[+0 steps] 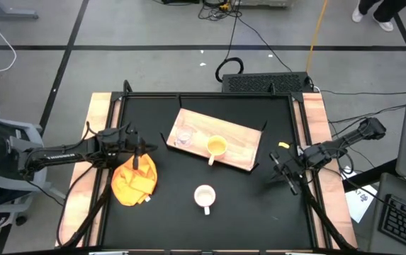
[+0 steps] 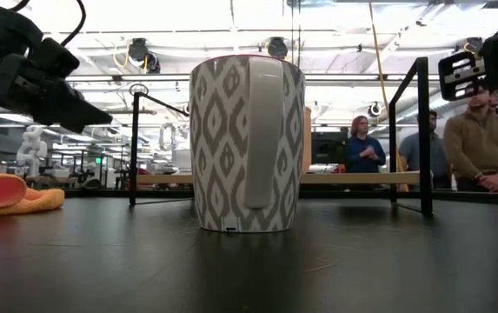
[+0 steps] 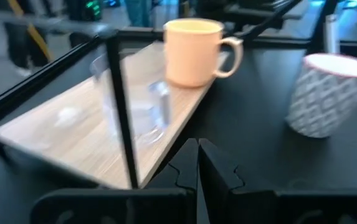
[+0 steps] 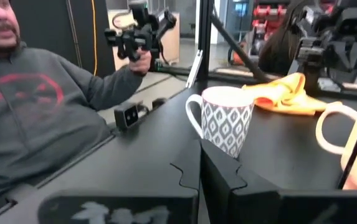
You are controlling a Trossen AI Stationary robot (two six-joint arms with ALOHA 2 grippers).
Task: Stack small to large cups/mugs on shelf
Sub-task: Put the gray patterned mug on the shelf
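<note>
White mug (image 1: 204, 196) — off shelf (image 1: 241, 145) | left gripper (image 1: 142, 148) closed | right gripper (image 1: 280, 172) closed

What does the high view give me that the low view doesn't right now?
Only the high view shows the clear glass cup and yellow mug on the wood shelf, plus the shut left gripper and shut right gripper whole. Only the low view shows the upper bodies of people standing beyond the table. Both show the white patterned mug on the black table and the orange cloth.
</note>
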